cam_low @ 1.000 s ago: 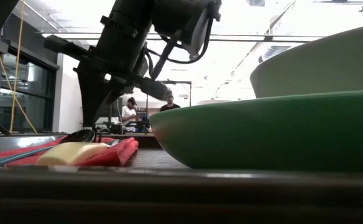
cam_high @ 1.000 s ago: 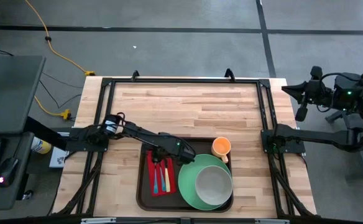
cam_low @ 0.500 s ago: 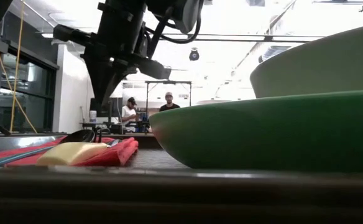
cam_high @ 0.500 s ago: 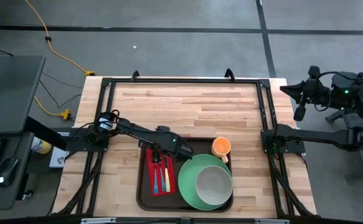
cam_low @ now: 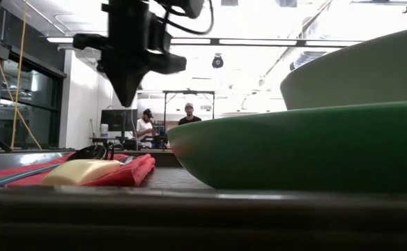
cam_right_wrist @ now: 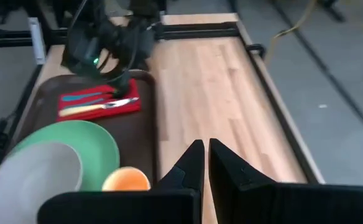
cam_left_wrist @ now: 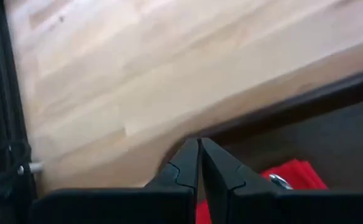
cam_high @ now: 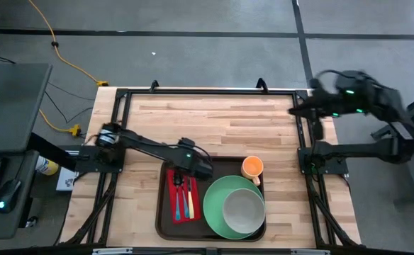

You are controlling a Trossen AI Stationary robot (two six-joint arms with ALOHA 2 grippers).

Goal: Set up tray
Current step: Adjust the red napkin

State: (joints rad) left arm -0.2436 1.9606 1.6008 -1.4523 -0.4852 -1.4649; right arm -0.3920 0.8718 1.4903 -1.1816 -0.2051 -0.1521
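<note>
Slightly open left claw [cam_left_wrist: 199, 163] above tray [cam_left_wrist: 306, 124] rim, in wrist, high and low views.

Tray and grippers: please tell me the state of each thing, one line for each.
tray: flat on the table, loaded.
green plate: on the tray, holding the bowl.
bowl: upright, empty.
orange cup: upright.
red napkin: flat, cutlery on top.
left gripper: slightly open, empty.
right gripper: shut, empty.

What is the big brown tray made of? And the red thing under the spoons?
The tray looks like dark brown plastic: smooth, a moulded raised rim, rounded corners. The red thing seems to be a cloth or paper napkin: soft folded edges show in the low view, though which of the two is hard to tell. The table is pale wood with visible planks.
</note>
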